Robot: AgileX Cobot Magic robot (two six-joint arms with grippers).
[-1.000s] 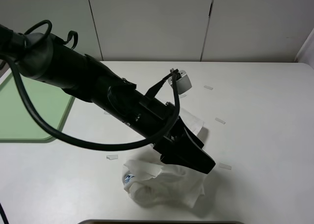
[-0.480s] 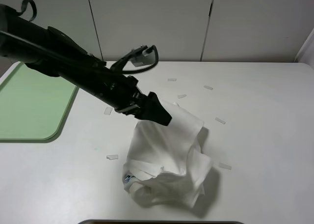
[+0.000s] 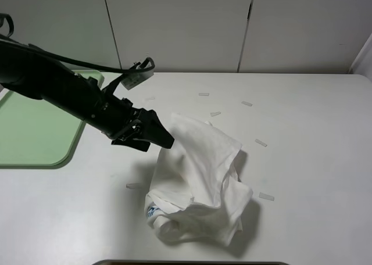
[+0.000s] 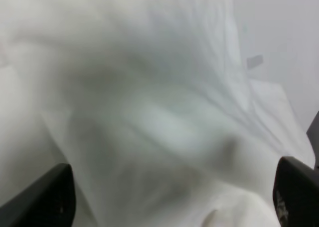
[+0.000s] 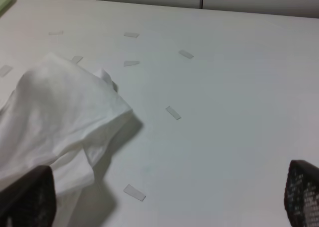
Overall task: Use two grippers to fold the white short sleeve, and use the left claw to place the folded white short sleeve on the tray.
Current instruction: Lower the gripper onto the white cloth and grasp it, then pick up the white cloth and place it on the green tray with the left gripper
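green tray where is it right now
In the exterior high view the green tray lies flat at the table's far left edge, behind the left arm and left of the white T-shirt.

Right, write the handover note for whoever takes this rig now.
Left hand: jaws wide, apparently gripping a bunch of the white short sleeve and lifting one edge.
Right hand: open, empty, above the table beside the shirt.
Shirt: bunched on the table, right of the green tray, not touching it.
Done: shirt gathered, loosely rather than neatly.
Left: carry it over with the left hand and set it on the tray.
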